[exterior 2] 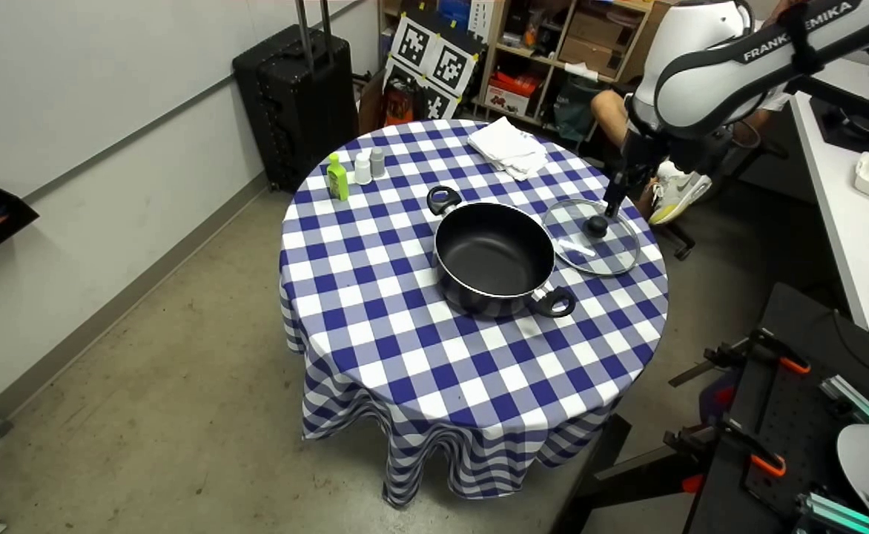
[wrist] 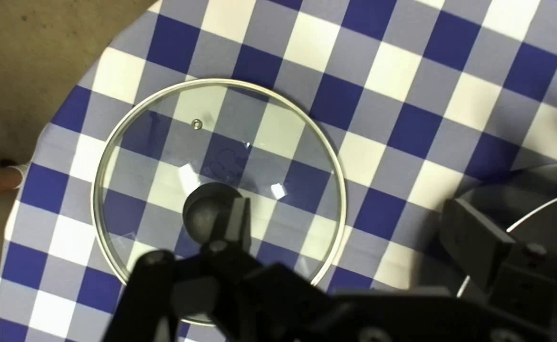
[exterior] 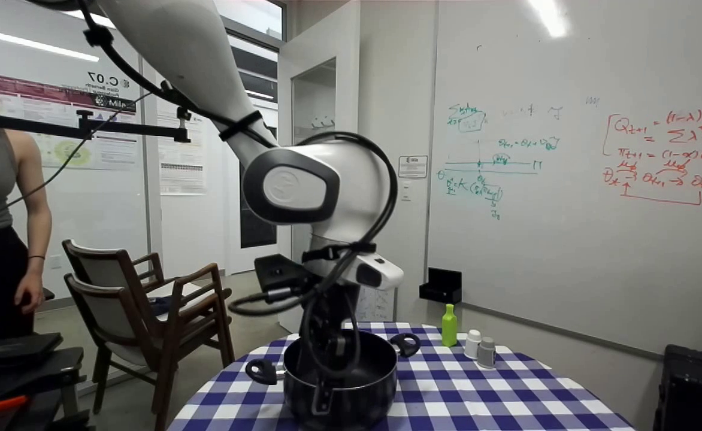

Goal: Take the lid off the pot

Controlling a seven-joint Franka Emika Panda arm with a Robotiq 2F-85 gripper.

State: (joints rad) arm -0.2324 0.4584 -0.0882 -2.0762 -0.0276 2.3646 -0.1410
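Note:
The lid (exterior 2: pixel 575 248) lies flat on the checked tablecloth beside the pot, its dark knob (exterior 2: pixel 595 227) up. The lid (wrist: pixel 269 137) and its knob (wrist: pixel 202 209) also show in the wrist view; in an exterior view the lid does not show. The black pot (exterior 2: pixel 464 295) stands uncovered and looks empty; it also shows at the right of the wrist view (wrist: pixel 502 192). My gripper (wrist: pixel 347 204) is open with nothing between its fingers. One finger overlaps the knob's edge in the wrist view, the other overlaps the pot. I cannot tell if either touches.
A green bottle (exterior 2: pixel 337 179), a white shaker (exterior 2: pixel 362 169) and a grey shaker (exterior 2: pixel 377 162) stand near the table's wall side. A folded white cloth (exterior 2: pixel 509 148) lies on the table (exterior 2: pixel 420 371). The lid is close to the table edge. Wooden chairs (exterior: pixel 147 299) stand behind.

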